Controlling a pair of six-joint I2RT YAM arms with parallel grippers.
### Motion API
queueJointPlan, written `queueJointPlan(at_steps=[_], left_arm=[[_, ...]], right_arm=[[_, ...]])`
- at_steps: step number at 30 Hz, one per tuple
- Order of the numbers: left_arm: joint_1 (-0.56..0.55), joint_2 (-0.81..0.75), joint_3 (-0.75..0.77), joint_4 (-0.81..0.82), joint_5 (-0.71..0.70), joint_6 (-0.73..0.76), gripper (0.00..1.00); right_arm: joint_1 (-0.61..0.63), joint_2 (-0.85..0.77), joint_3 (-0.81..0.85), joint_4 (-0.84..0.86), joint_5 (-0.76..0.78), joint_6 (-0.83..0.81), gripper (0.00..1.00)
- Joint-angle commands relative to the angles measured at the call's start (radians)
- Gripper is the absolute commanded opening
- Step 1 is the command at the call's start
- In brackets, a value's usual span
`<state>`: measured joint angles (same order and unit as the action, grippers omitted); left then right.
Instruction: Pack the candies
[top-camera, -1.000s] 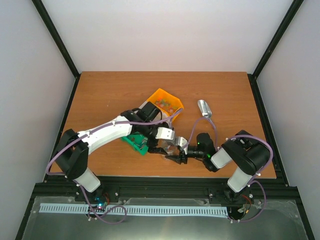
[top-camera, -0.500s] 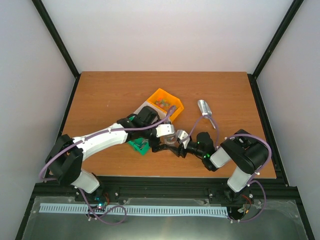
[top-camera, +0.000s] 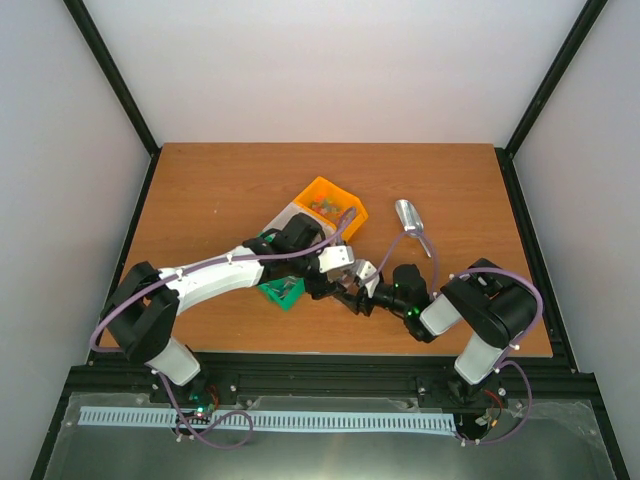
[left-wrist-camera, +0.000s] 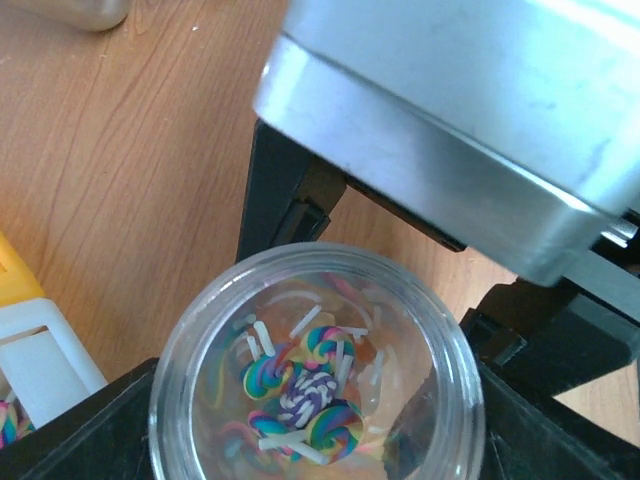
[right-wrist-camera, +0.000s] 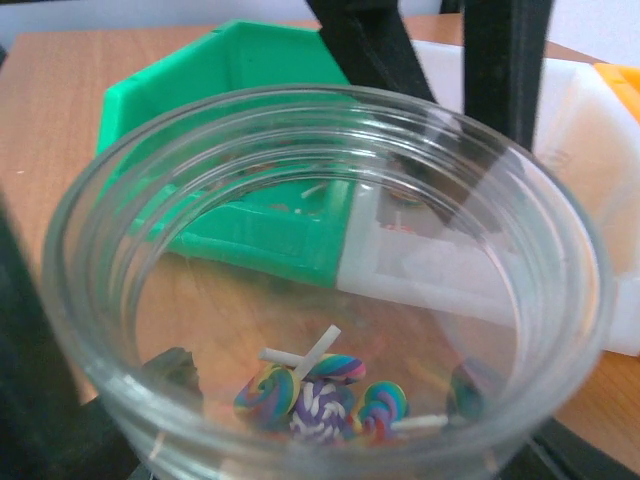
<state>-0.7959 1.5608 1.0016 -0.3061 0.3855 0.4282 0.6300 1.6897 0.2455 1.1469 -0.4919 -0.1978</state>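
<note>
A small clear jar (top-camera: 351, 284) sits between both grippers near the table's front middle. Several candies (left-wrist-camera: 300, 385), rainbow swirls on white sticks, lie at its bottom, and the right wrist view shows these candies (right-wrist-camera: 322, 392) too. My right gripper (top-camera: 362, 291) is shut on the jar (right-wrist-camera: 330, 105) from the right. My left gripper (top-camera: 340, 277) reaches in from the left. Its black fingers (left-wrist-camera: 95, 430) are closing around both sides of the jar (left-wrist-camera: 318, 256). More candies (top-camera: 326, 207) lie in the orange bin (top-camera: 345, 195).
A white bin (top-camera: 293, 215) adjoins the orange one, and a green bin (top-camera: 279, 291) lies under the left arm. A silver scoop (top-camera: 409, 217) rests to the right. In the right wrist view, the green bin (right-wrist-camera: 250, 70) and white bin (right-wrist-camera: 520, 230) stand just behind the jar.
My left gripper has shifted slightly at the jar and narrowed its jaws around it. The right gripper has shifted the jar slightly toward the back.
</note>
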Motion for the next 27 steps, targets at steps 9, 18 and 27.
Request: queueJointPlan(at_steps=[9,18,27], left_arm=[[0.023,-0.003,0.060,-0.322,0.268,0.418,0.67],[0.026,0.021,0.142,-0.452,0.282,0.567,0.74],[0.041,-0.069,0.001,-0.097,0.116,0.094,0.97]], right_arm=[[0.011,-0.024,-0.032,0.031,-0.291,-0.065,0.41],[0.015,-0.051,-0.032,-0.009,-0.346,-0.072,0.40],[0.015,0.005,-0.011,0.063,-0.050,-0.025,0.37]])
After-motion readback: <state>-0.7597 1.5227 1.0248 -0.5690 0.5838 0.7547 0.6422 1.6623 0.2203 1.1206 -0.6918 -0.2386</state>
